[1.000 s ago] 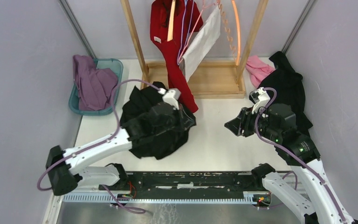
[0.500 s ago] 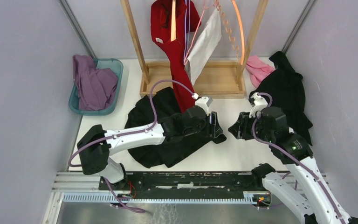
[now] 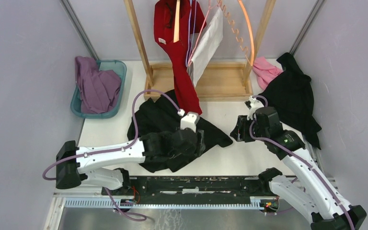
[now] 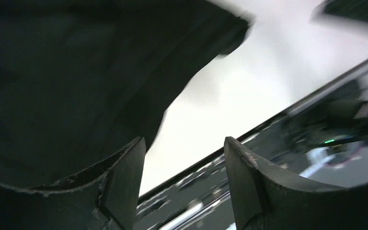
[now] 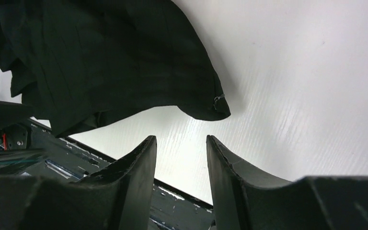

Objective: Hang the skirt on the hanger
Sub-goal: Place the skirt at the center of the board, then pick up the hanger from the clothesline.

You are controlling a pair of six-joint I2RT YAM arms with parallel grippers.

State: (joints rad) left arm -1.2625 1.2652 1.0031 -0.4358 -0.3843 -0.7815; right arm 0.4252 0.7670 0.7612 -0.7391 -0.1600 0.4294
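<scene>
Though rumpled, skirt [image 3: 155, 120] lengthwise left-to-right.

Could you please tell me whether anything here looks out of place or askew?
The black skirt lies crumpled on the table, off any hanger, and the purple garment spills over the rim of the teal basket.

The left arm [image 3: 110, 153] and right arm [image 3: 311, 178] are white with black joints and purple cables [image 3: 146, 92], and their fingers [image 5: 132, 172] are dark and scratched.
</scene>
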